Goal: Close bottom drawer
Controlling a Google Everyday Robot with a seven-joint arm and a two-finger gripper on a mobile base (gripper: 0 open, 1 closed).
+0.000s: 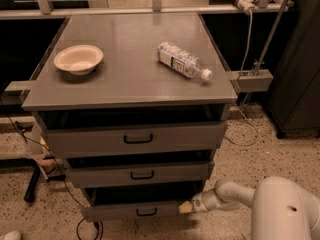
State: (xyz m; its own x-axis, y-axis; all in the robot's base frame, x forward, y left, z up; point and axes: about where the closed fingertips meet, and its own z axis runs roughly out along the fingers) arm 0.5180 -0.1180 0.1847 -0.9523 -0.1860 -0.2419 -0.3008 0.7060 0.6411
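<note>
The bottom drawer (137,210) is the lowest of three in the grey cabinet (130,84). It stands pulled out a short way, its low grey front panel showing a small black handle (146,212). My gripper (187,207) reaches in from the lower right on a white arm (235,194). Its yellowish tip rests against the right end of the bottom drawer's front panel.
On the cabinet top lie a beige bowl (78,59) and a plastic water bottle (183,61) on its side. The top drawer (135,138) and middle drawer (140,173) also stand slightly out. Cables (50,169) trail on the speckled floor at left. A dark cabinet (300,69) stands at right.
</note>
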